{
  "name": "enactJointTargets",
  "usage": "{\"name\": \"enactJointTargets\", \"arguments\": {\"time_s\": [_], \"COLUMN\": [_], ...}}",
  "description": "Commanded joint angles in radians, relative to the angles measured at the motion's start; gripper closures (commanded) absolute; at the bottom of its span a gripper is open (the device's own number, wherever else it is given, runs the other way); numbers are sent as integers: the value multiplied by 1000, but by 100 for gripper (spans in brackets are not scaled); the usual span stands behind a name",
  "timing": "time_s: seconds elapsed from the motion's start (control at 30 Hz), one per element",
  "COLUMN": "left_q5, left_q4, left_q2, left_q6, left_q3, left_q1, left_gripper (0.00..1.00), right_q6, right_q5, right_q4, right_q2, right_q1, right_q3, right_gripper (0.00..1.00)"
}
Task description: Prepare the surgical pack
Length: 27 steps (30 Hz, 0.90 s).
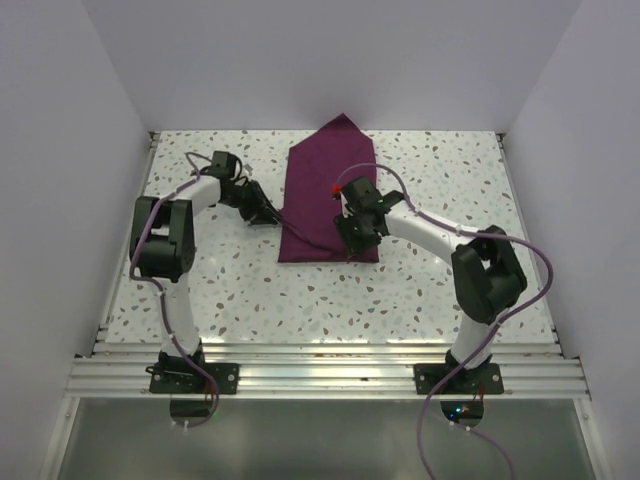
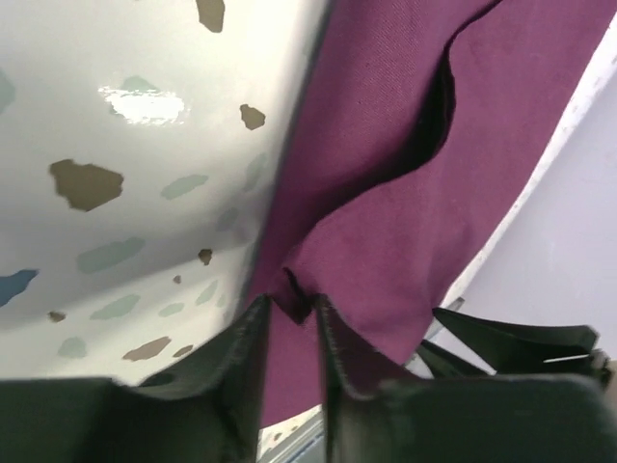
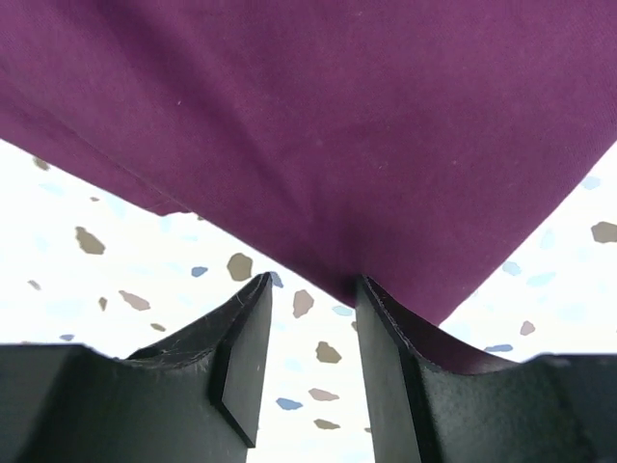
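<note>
The surgical pack (image 1: 325, 190) lies in the middle of the table as a plum-purple cloth folded into an oblong, with a pointed flap at its far end; whatever is inside is hidden. My left gripper (image 1: 265, 213) is at the cloth's left edge. In the left wrist view its fingers stand a little apart, and a loose fold of the cloth (image 2: 386, 193) pokes in at the left gripper's tips (image 2: 291, 307). My right gripper (image 1: 352, 238) hangs over the near right part of the cloth. It is open (image 3: 313, 283), with bare table between its fingers and the cloth's edge (image 3: 318, 125) just beyond the tips.
The speckled terrazzo table (image 1: 230, 290) is boxed in by white walls (image 1: 90, 110) on the left, right and far sides. A metal rail (image 1: 320, 370) with both arm bases runs along the near edge.
</note>
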Motion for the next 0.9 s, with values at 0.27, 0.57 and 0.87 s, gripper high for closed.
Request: {"name": "enactJointTargets", "arguments": {"time_s": [0.27,0.57,0.87], "left_q5": [-164,104,85], "left_q4": [-11,156,206], "left_q2": [-237,-57,15], "left_q6": [5,-76,-113], "left_q3": [31,132,111], "left_q1": [10,-88,-141], "left_gripper": [67,92,95], "right_q6": [145,276,499], "right_q5": [-379,-622,-823], "right_q4": [49,193,466], "right_q2": [-35,106,252], "right_q1": [-120,-146,-155], "right_q3": [91,138,142], "right_gripper": [63,74,85]}}
